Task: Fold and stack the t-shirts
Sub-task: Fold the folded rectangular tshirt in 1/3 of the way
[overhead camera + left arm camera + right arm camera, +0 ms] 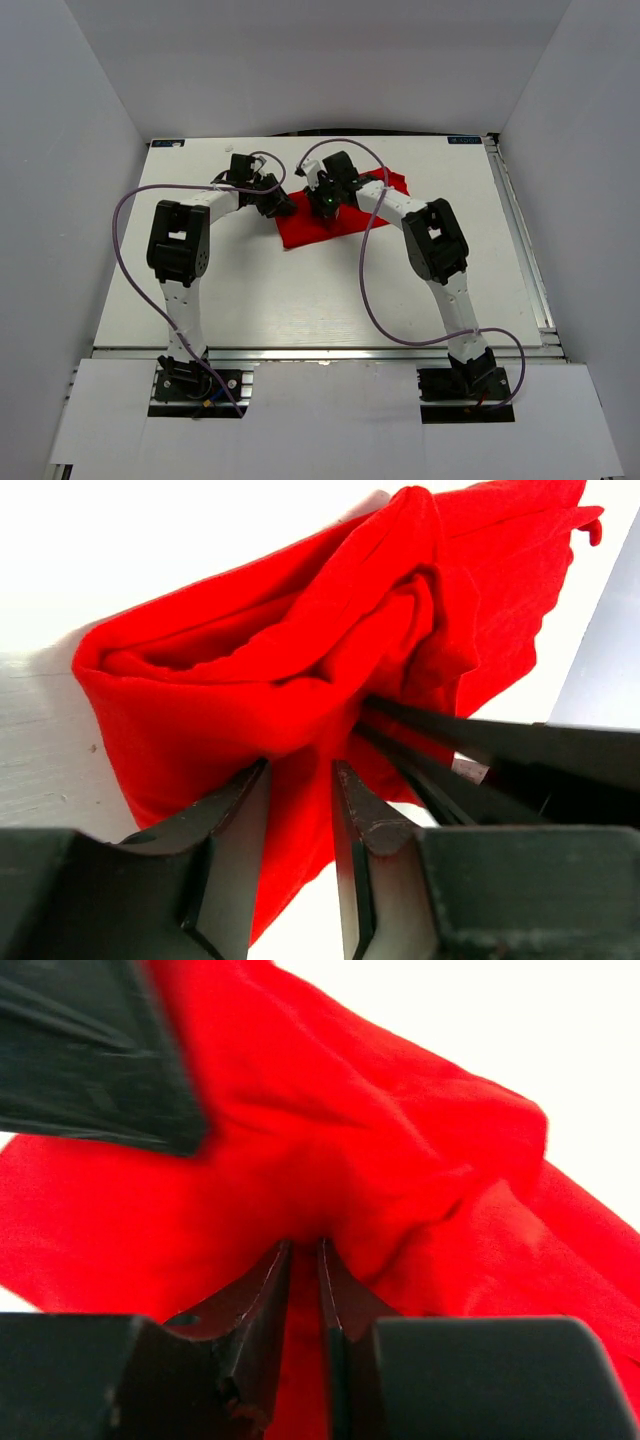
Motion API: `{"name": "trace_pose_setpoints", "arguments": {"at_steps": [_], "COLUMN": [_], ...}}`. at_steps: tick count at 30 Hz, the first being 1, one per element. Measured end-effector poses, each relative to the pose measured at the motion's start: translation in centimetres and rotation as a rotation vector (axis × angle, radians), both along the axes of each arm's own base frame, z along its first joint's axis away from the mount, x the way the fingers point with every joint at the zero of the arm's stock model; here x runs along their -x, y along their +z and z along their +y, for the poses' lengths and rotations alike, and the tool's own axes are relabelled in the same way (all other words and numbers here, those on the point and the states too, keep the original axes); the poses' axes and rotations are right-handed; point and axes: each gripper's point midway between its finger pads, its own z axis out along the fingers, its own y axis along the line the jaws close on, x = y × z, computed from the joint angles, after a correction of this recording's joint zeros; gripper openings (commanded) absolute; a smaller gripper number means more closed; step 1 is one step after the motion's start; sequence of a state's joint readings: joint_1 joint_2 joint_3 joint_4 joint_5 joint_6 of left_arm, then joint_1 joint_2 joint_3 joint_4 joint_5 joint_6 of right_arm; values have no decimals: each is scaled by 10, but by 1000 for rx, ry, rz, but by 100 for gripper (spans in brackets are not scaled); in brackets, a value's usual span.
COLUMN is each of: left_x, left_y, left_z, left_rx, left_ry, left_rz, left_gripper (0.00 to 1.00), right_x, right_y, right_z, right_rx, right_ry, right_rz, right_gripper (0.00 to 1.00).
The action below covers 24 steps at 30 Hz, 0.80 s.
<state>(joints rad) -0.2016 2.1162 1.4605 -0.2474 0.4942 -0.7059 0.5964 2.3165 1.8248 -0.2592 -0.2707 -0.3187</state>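
Note:
The red t-shirt [305, 232] lies bunched and partly folded at the back middle of the white table. My left gripper [285, 205] is at its left edge and my right gripper [328, 208] is on its middle, close together. In the left wrist view the jaws [300, 770] stand narrowly apart with a fold of the t-shirt [250, 630] between their tips, not yet pinched. The right gripper's fingers [450, 740] reach into the cloth beside them. In the right wrist view the jaws [303, 1245] are almost closed on a ridge of the t-shirt [350, 1140].
The white table [200, 290] is walled in by grey panels on the left, back and right. Purple cables [120, 250] loop from both arms. A metal rail [530, 270] runs along the table's right edge.

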Motion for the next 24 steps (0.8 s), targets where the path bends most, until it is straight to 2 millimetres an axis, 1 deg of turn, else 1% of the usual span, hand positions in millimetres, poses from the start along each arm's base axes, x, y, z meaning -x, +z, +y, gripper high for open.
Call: {"name": "trace_pose_setpoints", "arguments": {"at_steps": [2,6,12,16,20,22,24], "left_x": [0,-1,-1,0,0,0,0], "left_y": [-1,-3,-4,-5,-5,-5,-5], "left_z": [1,1,2,3,4,4,4], "left_rx": [-4,-8,-12,-12,-12,-12,-12], "left_ry": [3,6,8,9,10,10,9], "left_rz": [1,2,2,5,5,5,5], "left_gripper": [41,40,39,39,38,38,38], "right_x": [-6,-21,-49,-62,-59,-52,-43], "right_y": [0,0,0,-1,0,8,23], "right_z": [-5,-22,-60,-84,-104,-108,-105], "right_rx": [13,38,67,82,95,85,52], "right_ry": [-25,-79,-175,-225,-250,-243,-214], "right_rz": [-17,-40,-68,-74,-68,-66,-67], "right_gripper": [22,19,18,17,17,18,18]}}
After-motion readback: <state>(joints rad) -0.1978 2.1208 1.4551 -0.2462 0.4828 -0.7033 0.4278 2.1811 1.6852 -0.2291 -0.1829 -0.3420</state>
